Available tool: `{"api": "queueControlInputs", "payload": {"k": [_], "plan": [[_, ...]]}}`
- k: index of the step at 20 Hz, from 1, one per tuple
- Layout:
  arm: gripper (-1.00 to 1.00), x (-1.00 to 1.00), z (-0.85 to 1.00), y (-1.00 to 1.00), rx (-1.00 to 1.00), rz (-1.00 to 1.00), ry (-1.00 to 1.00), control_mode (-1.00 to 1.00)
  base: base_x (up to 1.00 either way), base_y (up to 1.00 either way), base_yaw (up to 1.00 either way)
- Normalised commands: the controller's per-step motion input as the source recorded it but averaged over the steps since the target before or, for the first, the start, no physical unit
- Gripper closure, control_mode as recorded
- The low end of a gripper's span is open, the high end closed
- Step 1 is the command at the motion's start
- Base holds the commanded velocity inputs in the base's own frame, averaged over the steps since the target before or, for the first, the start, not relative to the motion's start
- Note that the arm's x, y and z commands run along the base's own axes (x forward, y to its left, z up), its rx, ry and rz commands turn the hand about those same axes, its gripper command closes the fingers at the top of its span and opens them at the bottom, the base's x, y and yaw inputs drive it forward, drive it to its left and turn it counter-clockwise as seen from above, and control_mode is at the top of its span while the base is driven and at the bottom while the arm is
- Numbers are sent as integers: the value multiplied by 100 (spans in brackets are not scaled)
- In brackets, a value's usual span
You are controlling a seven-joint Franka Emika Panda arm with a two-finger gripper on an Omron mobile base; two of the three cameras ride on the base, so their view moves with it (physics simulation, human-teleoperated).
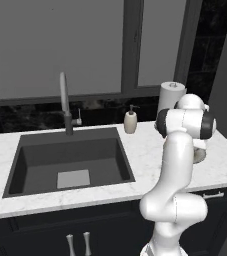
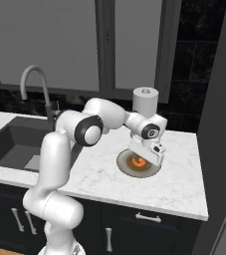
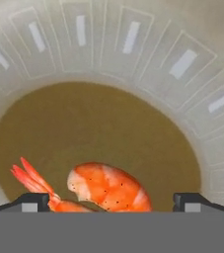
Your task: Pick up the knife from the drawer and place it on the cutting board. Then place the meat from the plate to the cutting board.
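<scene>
No readable text anywhere.
You won't find a letter, number, brand or sign to log: the soap bottle (image 1: 130, 121) and paper towel roll (image 2: 145, 101) are blank, and the plate (image 3: 133, 44) rim carries only plain pale bars inside outlined panels, a pattern and not writing.
</scene>
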Motion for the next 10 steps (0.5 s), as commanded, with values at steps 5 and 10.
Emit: {"api": "queueControlInputs", "payload": {"k": [5,10], "plan": [[-100,17,-3,0,1,-3,8,-100,0,0,0],[-100,1,-22,3,0,-1,2,-100,0,0,0]]}}
